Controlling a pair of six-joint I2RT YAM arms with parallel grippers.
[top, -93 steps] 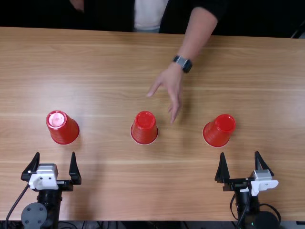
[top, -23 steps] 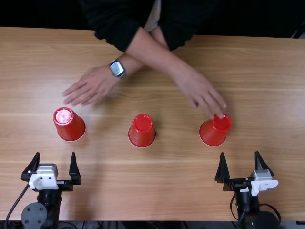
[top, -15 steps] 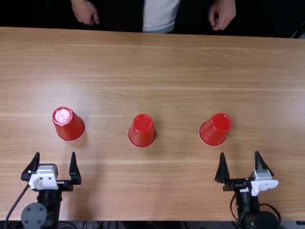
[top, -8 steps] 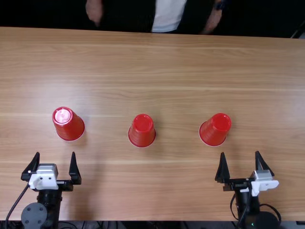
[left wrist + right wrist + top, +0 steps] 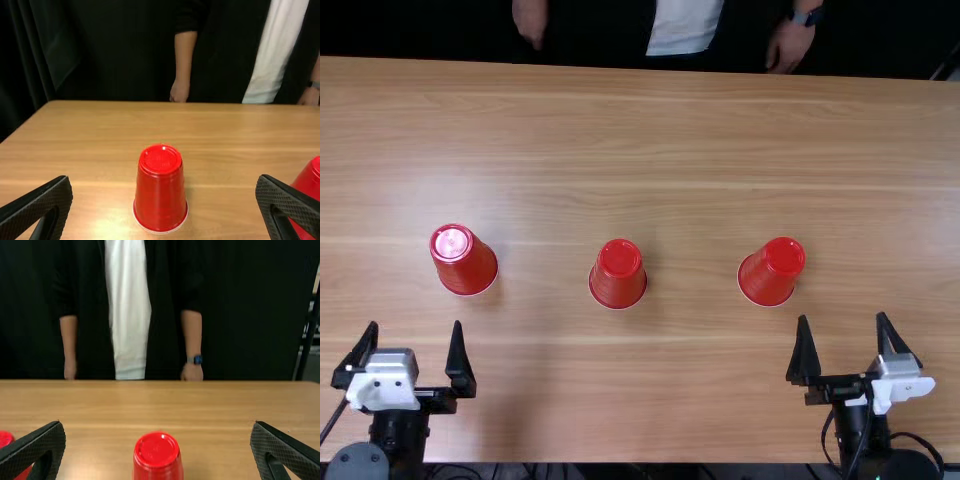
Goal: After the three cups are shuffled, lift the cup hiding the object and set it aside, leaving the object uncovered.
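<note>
Left gripper (image 5: 412,330): spread wide, empty, raised in the last half second. Right gripper (image 5: 842,322): same, fingers apart, nothing held. Left cup (image 5: 463,260) and right cup (image 5: 772,271): either side of middle cup, upside down on table (image 5: 640,140), unmoved. Person's hands (image 5: 788,45): withdrawn far beyond middle cup, so shuffle probably done. Can't tell which cup hides the object. No obstruction in front of any cup.

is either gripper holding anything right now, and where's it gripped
Nothing is held. The left gripper and the right gripper are both open and empty, short of the left cup, middle cup and right cup, touching none.
</note>
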